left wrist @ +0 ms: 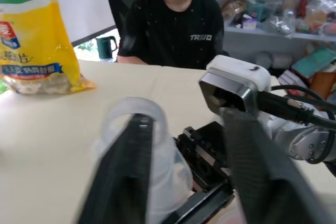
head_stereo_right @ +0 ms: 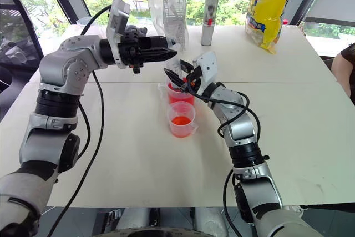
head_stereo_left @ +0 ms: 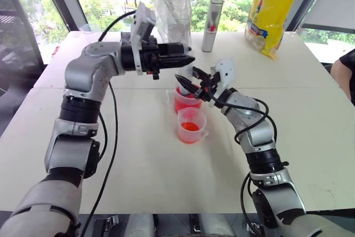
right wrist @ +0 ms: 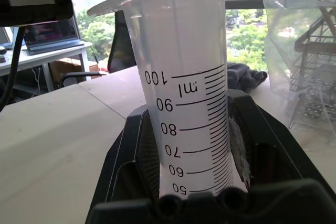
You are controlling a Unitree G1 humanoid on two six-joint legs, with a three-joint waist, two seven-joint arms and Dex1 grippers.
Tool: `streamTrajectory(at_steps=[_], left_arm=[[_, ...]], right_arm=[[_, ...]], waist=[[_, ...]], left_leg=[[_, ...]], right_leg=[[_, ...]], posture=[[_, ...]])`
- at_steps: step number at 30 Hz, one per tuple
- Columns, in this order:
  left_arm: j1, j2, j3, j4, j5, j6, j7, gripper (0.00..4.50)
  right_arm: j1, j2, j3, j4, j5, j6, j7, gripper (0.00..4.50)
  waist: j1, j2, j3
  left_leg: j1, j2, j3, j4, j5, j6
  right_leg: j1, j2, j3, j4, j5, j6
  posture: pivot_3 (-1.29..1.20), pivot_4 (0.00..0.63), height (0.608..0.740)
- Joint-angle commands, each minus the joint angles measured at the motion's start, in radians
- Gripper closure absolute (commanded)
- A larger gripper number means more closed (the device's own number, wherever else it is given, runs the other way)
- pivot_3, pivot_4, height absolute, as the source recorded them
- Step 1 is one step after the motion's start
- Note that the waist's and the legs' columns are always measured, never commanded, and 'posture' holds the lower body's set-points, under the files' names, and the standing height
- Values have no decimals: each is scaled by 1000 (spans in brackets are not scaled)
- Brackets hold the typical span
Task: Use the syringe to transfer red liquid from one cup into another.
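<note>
1. status: the syringe [right wrist: 184, 93] is held upright, clamped by its barrel in the closed right gripper [right wrist: 186, 145], above the wider cup [head_stereo_left: 187, 101] at the far side. its tip is hidden, so whether it is dipped in the red liquid [head_stereo_left: 190, 127] cannot be confirmed.
2. status: the left gripper [head_stereo_left: 186, 59] is set level at the plunger [left wrist: 167, 161] head. it is closing but not yet closed on the plunger.
3. risk: if the plunger is caught off-centre, it is judged likely to slip free when pulled, and little or no liquid would be drawn.
4. risk: a pull not in line with the barrel could tilt the syringe in the right gripper or drag it up out of the liquid, so that air is drawn in.
5. risk: the narrower cup [head_stereo_left: 191, 126] stands just beside the wider cup, nearer the robot, and is already part filled. either cup could be knocked over by a sideways move of the syringe and its contents spilled on the table [head_stereo_left: 138, 165].
6. risk: drips from the tip are to be expected between the 2 cups if the syringe is carried across too fast.
7. risk: a plunger pushed down hard over the narrower cup could cause splashing.
</note>
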Motion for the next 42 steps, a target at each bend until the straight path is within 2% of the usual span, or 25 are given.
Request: streamTrajectory(at_steps=[1,21,42], left_arm=[[-32,-19,12,-15,-9,-18,-9,4418],[-104,-55,53,56,13,-54,35,4470],[-153,-43,75,77,16,-70,37,4470]], right_arm=[[-10,1,1,-25,2,-13,-1,3055],[21,-9,10,-59,17,54,12,3055],[51,-9,27,-96,40,124,22,3055]], waist=[[1,0,0],[1,0,0],[1,0,0]], left_leg=[[0,0,0,0,0,0],[0,0,0,0,0,0],[0,0,0,0,0,0]], right_leg=[[0,0,0,0,0,0],[0,0,0,0,0,0],[0,0,0,0,0,0]], posture=[[0,150,740],[0,150,740],[0,150,740]])
